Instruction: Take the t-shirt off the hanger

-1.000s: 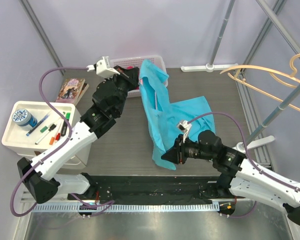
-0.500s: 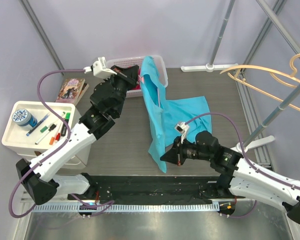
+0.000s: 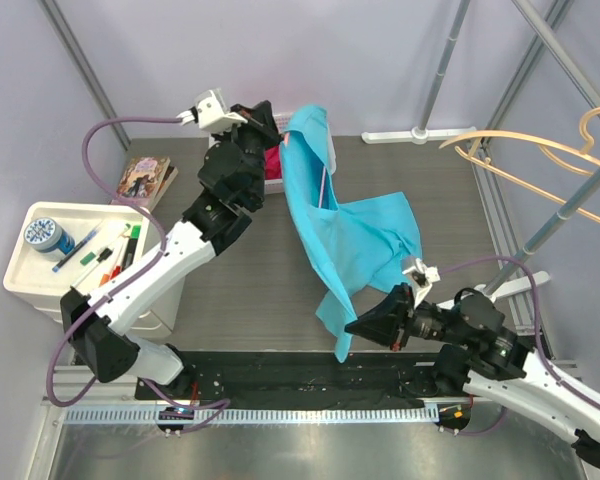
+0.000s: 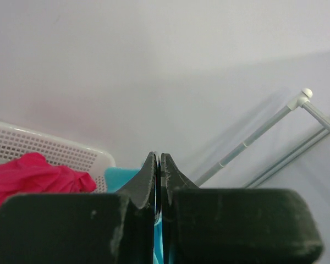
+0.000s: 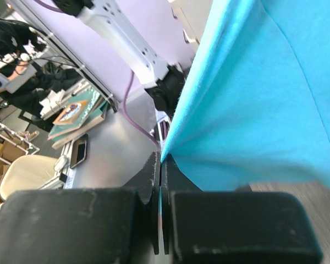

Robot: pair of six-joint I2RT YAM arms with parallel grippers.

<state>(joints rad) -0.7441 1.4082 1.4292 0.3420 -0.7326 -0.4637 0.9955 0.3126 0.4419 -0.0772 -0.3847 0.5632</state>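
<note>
The teal t-shirt point(image 3: 355, 235) hangs stretched between my two grippers. My left gripper point(image 3: 280, 137) is raised at the back, next to the basket, and is shut on the top of the hanger. Only a thin pink bar of the hanger point(image 3: 323, 186) shows in the neck opening. In the left wrist view the gripper point(image 4: 158, 159) is closed, with teal cloth point(image 4: 121, 176) under the fingers. My right gripper point(image 3: 352, 325) is raised near the front edge, shut on the t-shirt's bottom hem. The right wrist view shows that gripper point(image 5: 160, 162) pinching the t-shirt point(image 5: 253, 110).
A white basket point(image 4: 44, 151) holding red cloth point(image 3: 273, 160) stands at the back behind my left gripper. A white tray with pens point(image 3: 50, 270) and a book point(image 3: 143, 178) lie at the left. Wooden hangers point(image 3: 520, 150) hang on the rack point(image 3: 570, 210) at the right.
My left gripper has lifted the shirt's top up and back. My right gripper has pulled the hem toward the right and the near edge. The shirt is now drawn out longer.
</note>
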